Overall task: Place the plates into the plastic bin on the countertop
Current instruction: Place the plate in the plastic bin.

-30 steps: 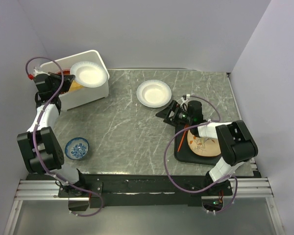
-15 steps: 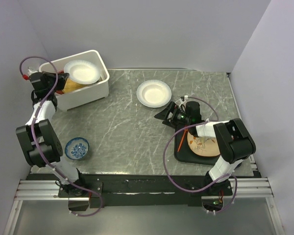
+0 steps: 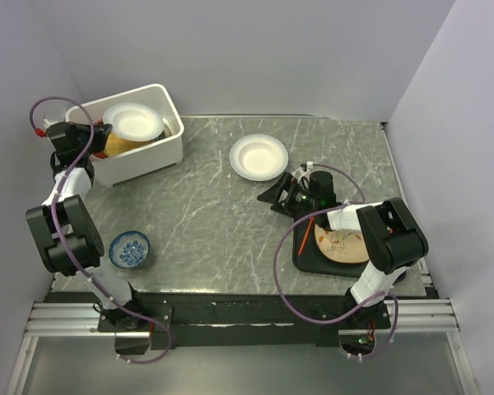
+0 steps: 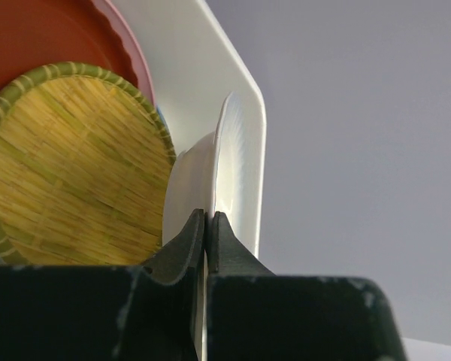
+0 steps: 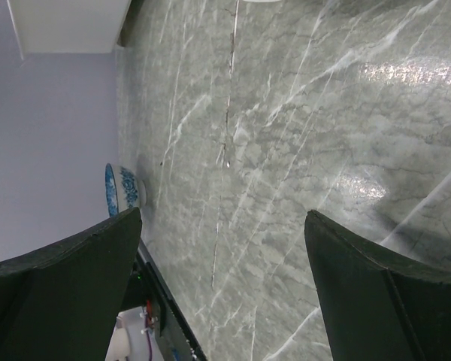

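Observation:
The white plastic bin (image 3: 166,152) stands at the back left of the countertop (image 3: 214,214). My left gripper (image 3: 105,133) is shut on the rim of a white plate (image 3: 134,120), held tilted over the bin. In the left wrist view the fingers (image 4: 188,241) pinch that plate (image 4: 233,173) edge-on, beside a woven yellow plate (image 4: 75,165) and a red-orange plate (image 4: 45,37). A second white plate (image 3: 258,156) lies on the countertop. My right gripper (image 3: 278,196) is open just below it, low over the stone, holding nothing. A cream twig-drawing plate (image 3: 343,244) rests on a black tray (image 3: 306,257).
A small blue-and-white bowl (image 3: 129,248) sits at the front left, also seen on its side-on edge in the right wrist view as the bowl (image 5: 120,189). An orange stick (image 3: 306,232) lies on the tray. Walls close in the left, back and right sides.
The left gripper has carried the white plate leftward and further over the bin. The right gripper has barely moved.

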### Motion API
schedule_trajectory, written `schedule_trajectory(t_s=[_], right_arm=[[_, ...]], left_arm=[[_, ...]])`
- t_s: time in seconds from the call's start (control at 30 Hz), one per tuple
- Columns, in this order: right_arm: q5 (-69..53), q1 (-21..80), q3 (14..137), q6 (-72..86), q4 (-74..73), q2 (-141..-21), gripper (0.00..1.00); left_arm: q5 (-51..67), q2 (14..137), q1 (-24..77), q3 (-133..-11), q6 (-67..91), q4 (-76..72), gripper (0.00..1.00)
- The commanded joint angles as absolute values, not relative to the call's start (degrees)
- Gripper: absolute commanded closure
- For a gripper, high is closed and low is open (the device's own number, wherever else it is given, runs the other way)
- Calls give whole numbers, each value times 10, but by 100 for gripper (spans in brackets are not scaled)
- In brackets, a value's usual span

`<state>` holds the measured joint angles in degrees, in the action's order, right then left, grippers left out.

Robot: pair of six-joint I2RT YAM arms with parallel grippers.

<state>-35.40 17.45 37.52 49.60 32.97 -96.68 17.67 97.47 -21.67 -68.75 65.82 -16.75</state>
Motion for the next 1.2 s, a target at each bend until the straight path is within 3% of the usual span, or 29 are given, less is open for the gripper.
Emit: schedule_trajectory(t_s=[0.0,0.97,1.17], right_arm=[[-352,179,398,490,342,-971,4],[-360,185,405,490,341,-983,4],[-361,185,404,494,346,-984,4]], left_arm=[[171,964,-221,-722,681,-233,99],[98,982,-226,-680,664,-171,99],[93,984,-226,-679,664,-156,92]])
